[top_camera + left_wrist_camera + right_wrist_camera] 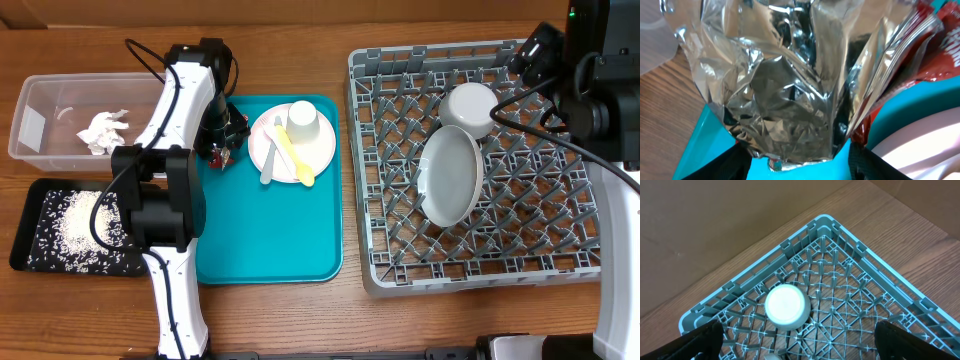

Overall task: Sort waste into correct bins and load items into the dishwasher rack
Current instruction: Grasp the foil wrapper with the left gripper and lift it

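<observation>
A small white bowl (785,306) rests near the rack (860,275) corner.

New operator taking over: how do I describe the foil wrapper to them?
From overhead, find the teal tray mid-table. At its upper-left edge, left of the pink plate, lies the foil wrapper. Unlike the smooth plate, it is crumpled silver and red.

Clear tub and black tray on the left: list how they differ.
The clear tub is see-through with taller walls; the black tray is dark and shallow. The tub holds a crumpled white napkin; the tray holds scattered white rice. In the overhead view the tub lies above the tray. Both are rectangular with a similar footprint.
</observation>
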You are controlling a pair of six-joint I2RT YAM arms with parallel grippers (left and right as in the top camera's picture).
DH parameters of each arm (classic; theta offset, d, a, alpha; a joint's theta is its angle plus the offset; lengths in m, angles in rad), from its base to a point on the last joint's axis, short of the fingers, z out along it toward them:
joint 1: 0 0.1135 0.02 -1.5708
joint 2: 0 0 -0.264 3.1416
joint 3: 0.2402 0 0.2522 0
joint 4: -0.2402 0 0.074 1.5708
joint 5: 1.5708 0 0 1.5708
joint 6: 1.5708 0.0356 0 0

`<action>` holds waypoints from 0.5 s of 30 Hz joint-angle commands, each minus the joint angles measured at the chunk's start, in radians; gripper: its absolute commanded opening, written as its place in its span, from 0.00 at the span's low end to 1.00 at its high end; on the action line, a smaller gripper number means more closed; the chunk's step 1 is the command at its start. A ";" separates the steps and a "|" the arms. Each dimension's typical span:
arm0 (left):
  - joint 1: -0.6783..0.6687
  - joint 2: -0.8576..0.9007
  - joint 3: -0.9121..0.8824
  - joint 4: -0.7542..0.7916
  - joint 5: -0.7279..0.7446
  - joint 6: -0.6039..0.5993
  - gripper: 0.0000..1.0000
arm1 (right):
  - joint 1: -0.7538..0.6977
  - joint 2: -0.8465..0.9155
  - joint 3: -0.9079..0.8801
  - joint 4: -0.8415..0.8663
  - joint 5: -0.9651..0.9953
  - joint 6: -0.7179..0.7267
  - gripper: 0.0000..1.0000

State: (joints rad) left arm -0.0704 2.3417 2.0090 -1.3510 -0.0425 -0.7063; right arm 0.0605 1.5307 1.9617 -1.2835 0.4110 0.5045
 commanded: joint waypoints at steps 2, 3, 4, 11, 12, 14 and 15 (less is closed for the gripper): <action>0.006 0.009 -0.005 0.013 -0.028 0.012 0.51 | 0.001 0.001 0.014 0.004 0.014 0.004 1.00; 0.006 0.009 -0.005 0.014 -0.028 0.011 0.43 | 0.001 0.001 0.014 0.003 0.014 0.003 1.00; 0.005 0.009 -0.005 0.016 -0.027 0.011 0.34 | 0.001 0.002 0.014 0.003 0.014 0.004 1.00; 0.005 0.009 -0.003 0.007 -0.028 0.072 0.04 | 0.001 0.002 0.014 0.003 0.014 0.003 1.00; 0.005 0.008 0.000 -0.003 -0.029 0.076 0.04 | 0.001 0.002 0.014 0.003 0.014 0.003 1.00; 0.005 0.005 0.011 -0.026 -0.029 0.079 0.04 | 0.001 0.001 0.014 0.003 0.014 0.003 1.00; 0.005 0.003 0.022 -0.038 -0.029 0.079 0.04 | 0.001 0.001 0.014 0.003 0.014 0.004 1.00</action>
State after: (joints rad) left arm -0.0700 2.3417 2.0090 -1.3731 -0.0574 -0.6544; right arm 0.0605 1.5307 1.9617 -1.2831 0.4107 0.5045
